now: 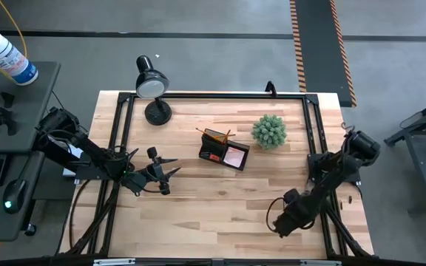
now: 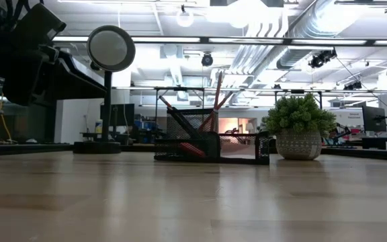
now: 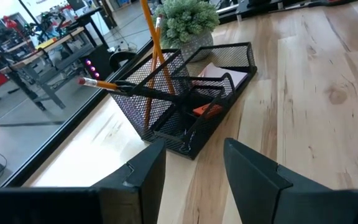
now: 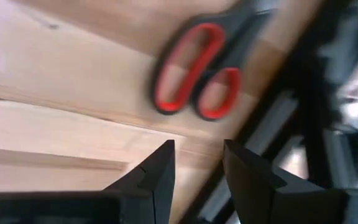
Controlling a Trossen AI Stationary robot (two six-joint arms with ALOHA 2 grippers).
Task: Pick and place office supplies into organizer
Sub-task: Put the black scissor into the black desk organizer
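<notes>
Scissors (image 4: 197, 68) lie flat on counter (image 1: 213, 199); we note right pincer (image 4: 197, 163) released above them, left pincer (image 3: 194, 165) released facing organizer (image 3: 188, 102).

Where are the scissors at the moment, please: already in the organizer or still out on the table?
Out. The scissors lie flat on the wood in front of the right pincer, which is open and empty; the organizer sits mid-table.

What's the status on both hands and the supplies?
Left hand open, empty, facing the black mesh organizer. Right hand open, above the red-handled scissors on the table. Nothing blocking.
</notes>
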